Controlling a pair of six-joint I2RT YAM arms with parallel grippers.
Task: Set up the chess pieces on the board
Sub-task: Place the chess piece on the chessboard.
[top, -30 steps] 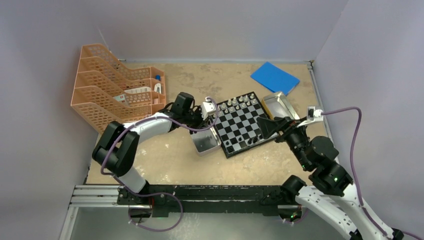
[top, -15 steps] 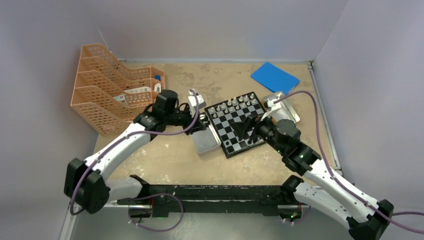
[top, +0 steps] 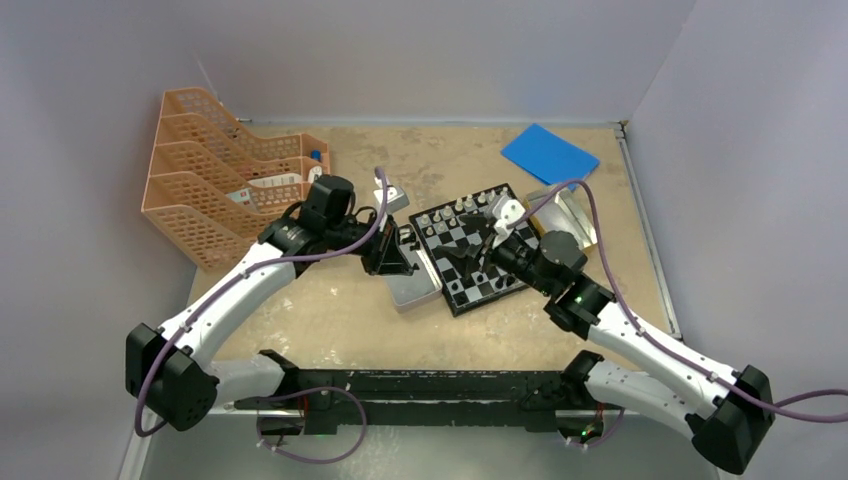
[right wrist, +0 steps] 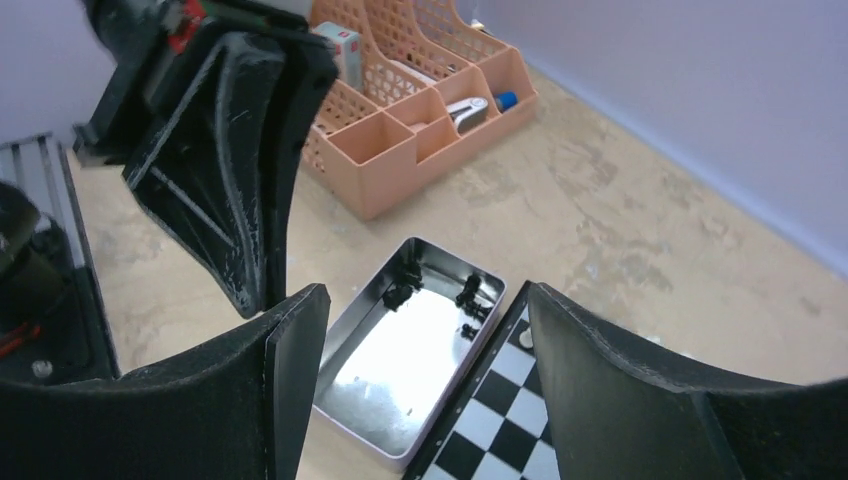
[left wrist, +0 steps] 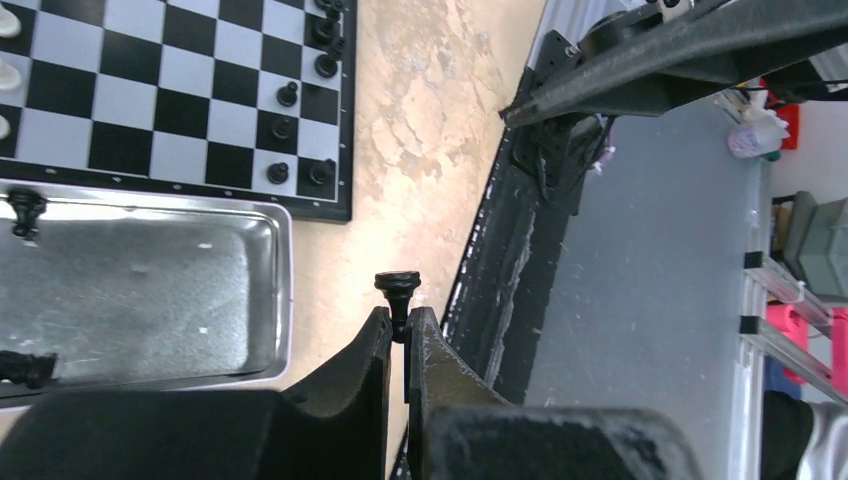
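Precariously, the left gripper [left wrist: 400,325] pinches one tiny black chess piece [left wrist: 398,287] at its very fingertips [left wrist: 375,340], just off the small black-and-white checkered board [left wrist: 150,90], so it may twist free. The right gripper [right wrist: 425,330] hangs wide open, empty, above that board; the two could clash, toppling standing pieces [left wrist: 287,95].

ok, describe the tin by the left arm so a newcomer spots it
Start at the checkered board mid-table; a silver tin sits on each side. Take the left tin, toward the orange trays, by the left gripper. It lies lower in the top view than the right tin and shows loose black pieces inside.
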